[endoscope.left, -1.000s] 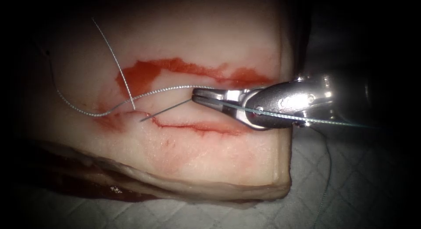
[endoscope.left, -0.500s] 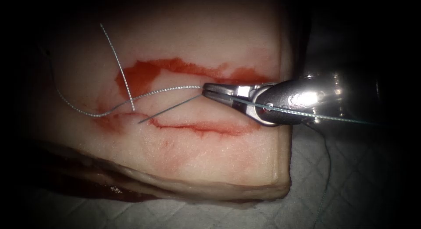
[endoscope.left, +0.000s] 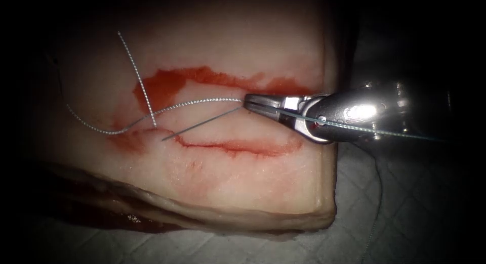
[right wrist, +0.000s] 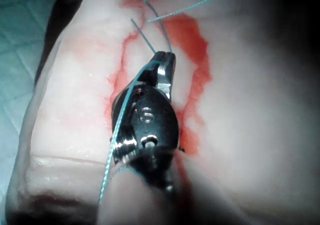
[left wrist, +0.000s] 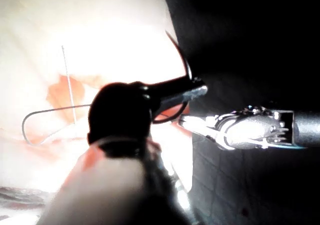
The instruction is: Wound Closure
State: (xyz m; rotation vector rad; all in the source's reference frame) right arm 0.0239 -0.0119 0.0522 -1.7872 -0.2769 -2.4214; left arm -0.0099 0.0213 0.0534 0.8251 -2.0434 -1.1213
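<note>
Right tool (endoscope.left: 253, 102): jaws closed on the thread, over the upper lip of the cut (endoscope.left: 228, 145). Needle: at the left tool's jaws, clear of the tissue (endoscope.left: 228, 183); more thread drawn out than a second ago and the right tool further right, so thread pull-through judged in hand. To do well: draw the thread through smoothly, leaving enough tail, keep the grip firm, avoid tearing the lip, keep the thread (endoscope.left: 192, 103) free of the wrist it crosses. Left tool (left wrist: 195, 90): off the tissue's right edge, needle at its jaws. Count: tools, two; needle, one; thread, one strand, with one loose tail standing up at left; cut, one; red fluid (endoscope.left: 162, 87), one patch above the cut; tissue, one block on cloth (endoscope.left: 405, 208).
</note>
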